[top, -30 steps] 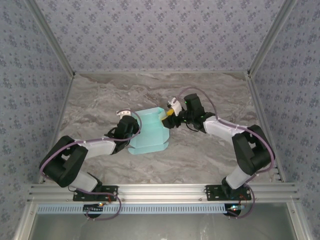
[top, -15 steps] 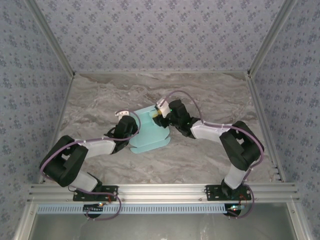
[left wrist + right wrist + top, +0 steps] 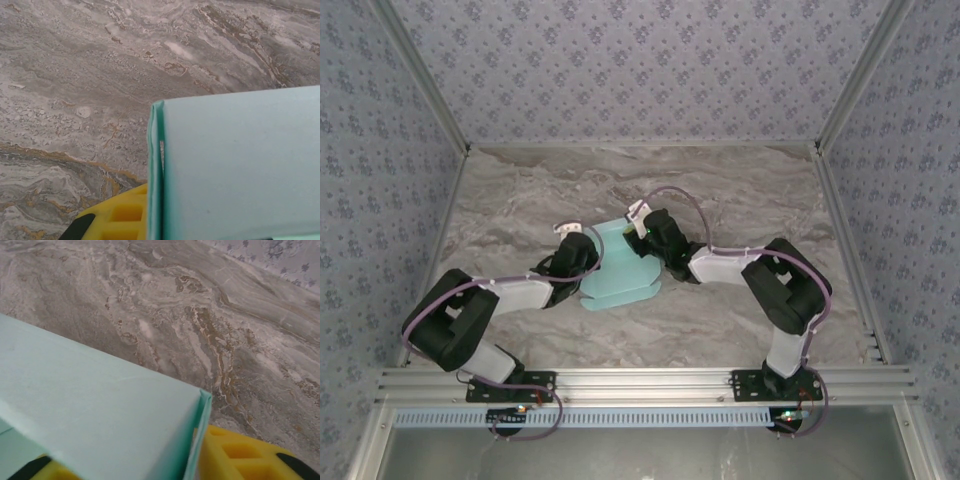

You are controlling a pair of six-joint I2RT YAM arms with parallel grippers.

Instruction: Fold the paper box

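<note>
The paper box point(image 3: 620, 272), pale light-blue card, lies mid-table between my two grippers, partly folded with raised walls. My left gripper point(image 3: 583, 258) is shut on its left wall. In the left wrist view, a yellow finger point(image 3: 117, 216) presses the doubled card edge point(image 3: 156, 170) from the left; the other finger is hidden behind the box panel point(image 3: 240, 165). My right gripper point(image 3: 640, 238) sits at the box's far right corner, its jaws either side of the card. In the right wrist view, one yellow finger point(image 3: 240, 455) rests against the side wall point(image 3: 197, 440) and the other point(image 3: 45, 470) peeks from under the panel point(image 3: 90, 400).
The grey marbled tabletop point(image 3: 740, 190) stretches around the box. Patterned walls point(image 3: 640, 70) enclose the back and sides. A metal rail point(image 3: 640, 382) runs along the near edge by the arm bases.
My right arm has swung left onto the box's far right corner, and its jaws have narrowed around the card. The left gripper has held still on its wall.
</note>
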